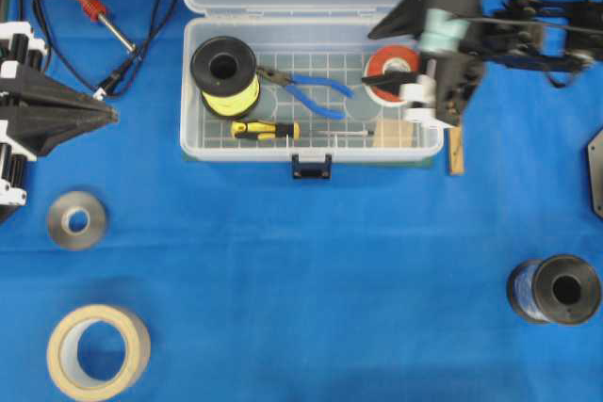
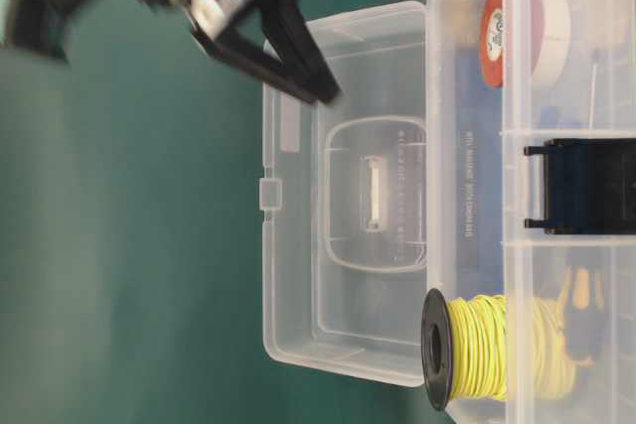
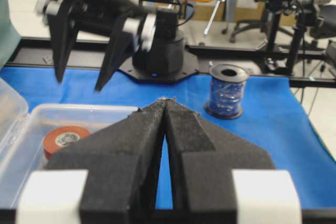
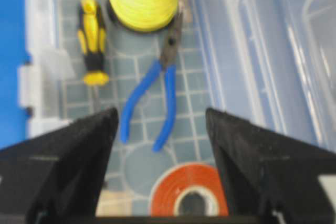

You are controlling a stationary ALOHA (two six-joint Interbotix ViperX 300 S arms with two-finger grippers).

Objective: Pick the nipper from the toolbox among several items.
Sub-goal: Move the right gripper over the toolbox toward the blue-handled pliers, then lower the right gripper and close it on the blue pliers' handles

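Observation:
The nipper (image 1: pixel 311 89), with blue handles and thin dark jaws, lies flat in the middle of the open clear toolbox (image 1: pixel 186 91). Its jaws point at a yellow wire spool (image 1: pixel 226 72). In the right wrist view the nipper (image 4: pixel 152 98) lies ahead of my right gripper (image 4: pixel 161 116), which is open and empty. That gripper (image 1: pixel 379 49) hovers over the toolbox's right end, above a red tape roll (image 1: pixel 391 72). My left gripper (image 1: pixel 108 117) is shut and empty on the left, away from the toolbox; its tips (image 3: pixel 166 100) touch.
A yellow-and-black screwdriver (image 1: pixel 267 129) lies along the toolbox's front wall. A red soldering iron (image 1: pixel 89 2) with black cord is at the back left. A metal roll (image 1: pixel 77 220), masking tape (image 1: pixel 99 350) and a dark spool (image 1: pixel 556 289) sit on the blue cloth.

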